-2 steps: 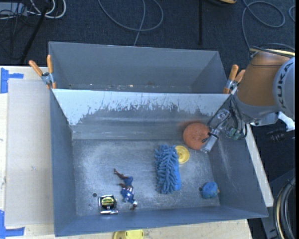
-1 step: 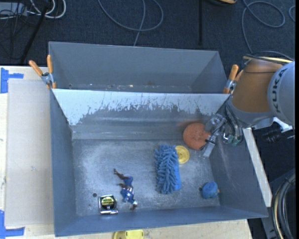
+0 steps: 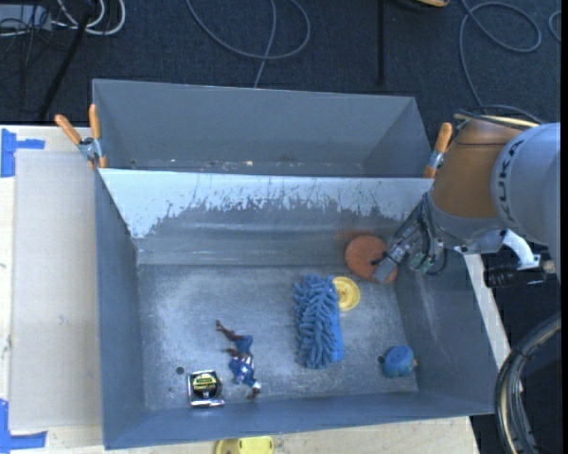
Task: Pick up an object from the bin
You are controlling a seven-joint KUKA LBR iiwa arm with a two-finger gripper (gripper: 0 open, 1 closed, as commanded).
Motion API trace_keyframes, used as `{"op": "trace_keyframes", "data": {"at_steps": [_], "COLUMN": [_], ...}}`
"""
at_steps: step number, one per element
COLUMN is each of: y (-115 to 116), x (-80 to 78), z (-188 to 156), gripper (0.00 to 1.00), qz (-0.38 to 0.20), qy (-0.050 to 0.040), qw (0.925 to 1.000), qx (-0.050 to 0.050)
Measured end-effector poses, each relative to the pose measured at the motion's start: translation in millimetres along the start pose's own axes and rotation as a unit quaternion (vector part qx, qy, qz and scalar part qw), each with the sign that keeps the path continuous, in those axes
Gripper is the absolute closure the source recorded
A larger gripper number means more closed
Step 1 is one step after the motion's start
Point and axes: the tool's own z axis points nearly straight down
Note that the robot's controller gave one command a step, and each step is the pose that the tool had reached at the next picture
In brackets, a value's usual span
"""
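My gripper (image 3: 398,254) hangs low at the right side of the bin, by the back wall. Its tip sits against the right edge of a round orange-brown disc (image 3: 363,253). Just below that disc lies a small yellow disc (image 3: 346,294). A blue shaggy duster-like pad (image 3: 317,320) lies lengthwise to the left of the yellow one and touches it.
A small blue ball (image 3: 398,360) rests near the front right corner. A blue toy figure (image 3: 239,357) and a yellow and black tape measure (image 3: 204,387) lie at the front left. The arm comes in over the right rim.
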Motion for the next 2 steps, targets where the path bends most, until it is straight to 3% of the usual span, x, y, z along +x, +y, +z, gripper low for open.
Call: {"op": "trace_keyframes", "data": {"at_steps": [2], "y": [-0.2], "x": [0.4], "z": [-3.3], "gripper": [1.00], "qz": [0.000], "qy": [0.0011], "qw": [1.0000], "qx": [0.001]}}
